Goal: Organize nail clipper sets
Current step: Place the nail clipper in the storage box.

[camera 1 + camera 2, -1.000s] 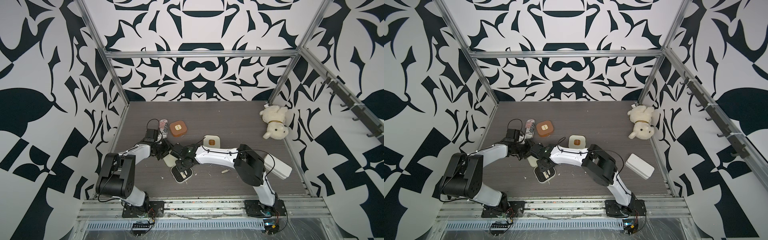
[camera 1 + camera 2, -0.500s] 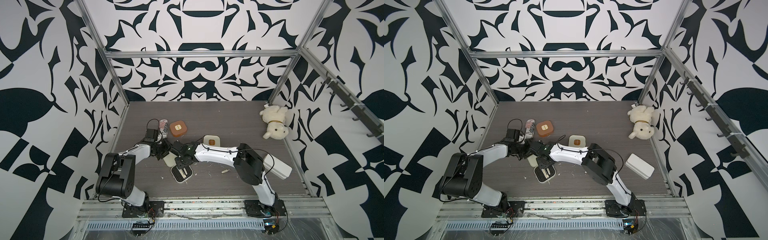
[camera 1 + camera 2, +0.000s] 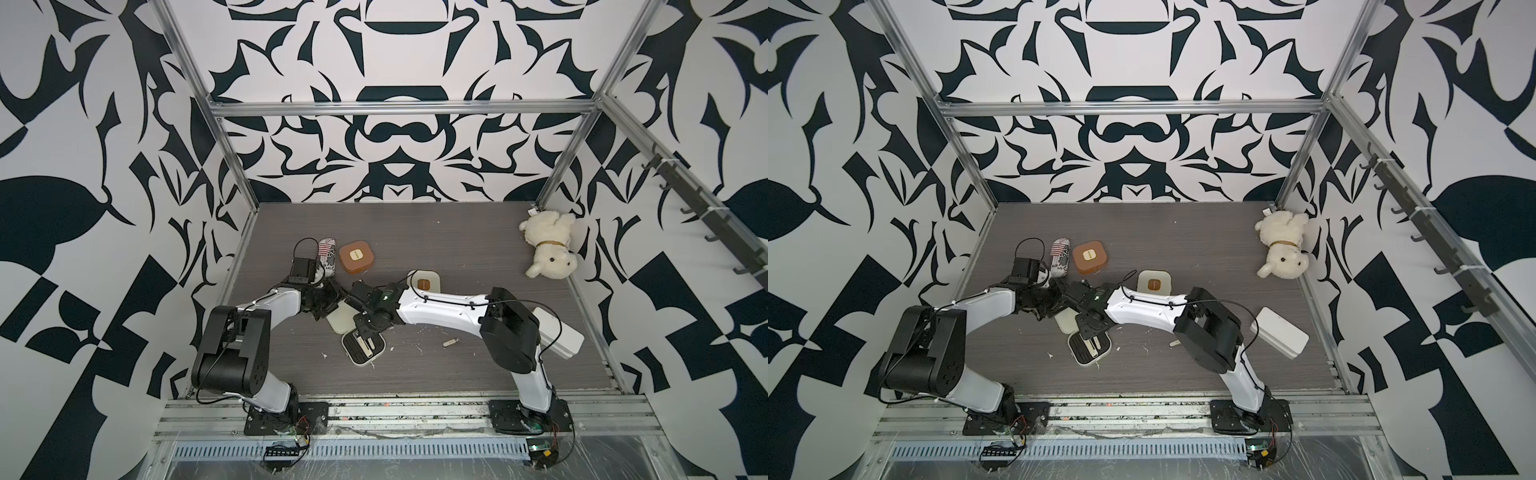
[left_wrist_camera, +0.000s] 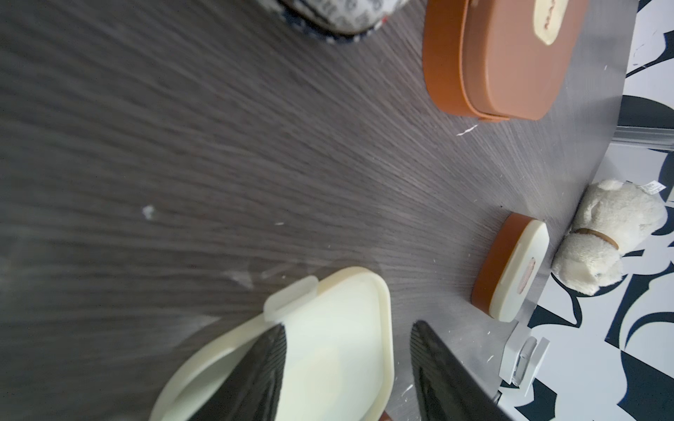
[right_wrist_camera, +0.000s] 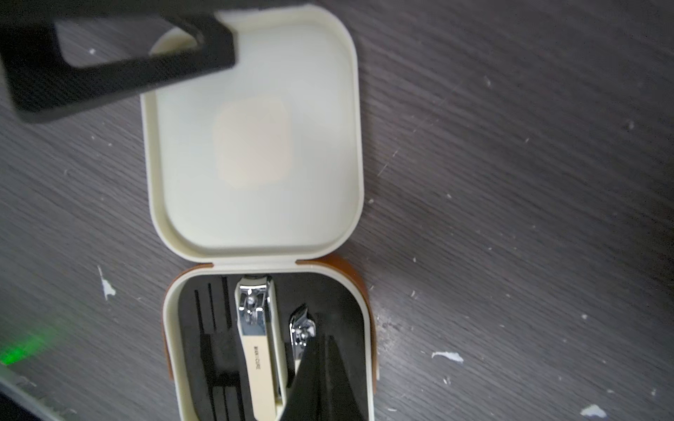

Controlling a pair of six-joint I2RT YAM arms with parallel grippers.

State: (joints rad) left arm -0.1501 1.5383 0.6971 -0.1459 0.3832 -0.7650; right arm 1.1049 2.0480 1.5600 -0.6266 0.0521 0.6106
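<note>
An open case point(image 3: 363, 348) lay toward the tabletop's point(image 3: 415, 232) front edge, left gripper point(image 4: 348, 328) apart astride its lid point(image 5: 255, 138), right gripper point(image 5: 321, 350) closed over a clipper point(image 5: 301, 331), probably light, stiff and slick, best pinched across its sides.

The right gripper point(image 5: 322, 345), pinched together, points at the smaller clipper point(image 5: 301, 328) in the open cream case point(image 5: 313, 109).
</note>
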